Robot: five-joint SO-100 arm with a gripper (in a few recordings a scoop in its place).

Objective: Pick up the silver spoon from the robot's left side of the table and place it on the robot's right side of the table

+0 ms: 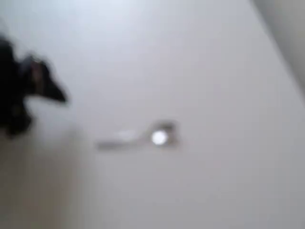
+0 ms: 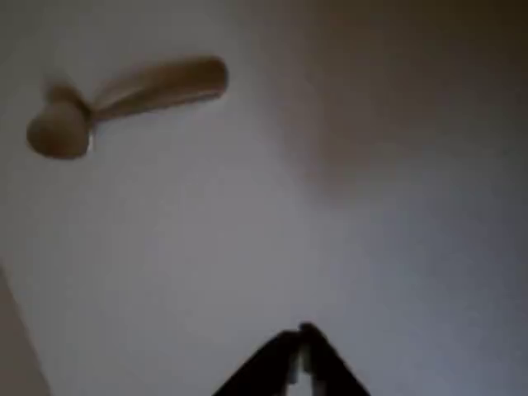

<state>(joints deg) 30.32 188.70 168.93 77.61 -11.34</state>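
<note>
The silver spoon (image 1: 143, 137) lies flat on the off-white table (image 1: 214, 71) near the middle of the blurred overhead view, bowl with a bright glint to the right, thin handle pointing left. In the wrist view the spoon (image 2: 124, 103) sits at the upper left, bowl at the left end, looking tan in the dim light. My dark gripper (image 1: 59, 97) is at the left edge of the overhead view, well left of the spoon and apart from it. In the wrist view the gripper (image 2: 301, 342) tips meet at the bottom centre, shut and holding nothing.
The table's edge (image 1: 281, 43) runs diagonally across the upper right corner of the overhead view. A table edge (image 2: 21, 346) also shows at the lower left of the wrist view. A soft shadow darkens the upper right of the wrist view.
</note>
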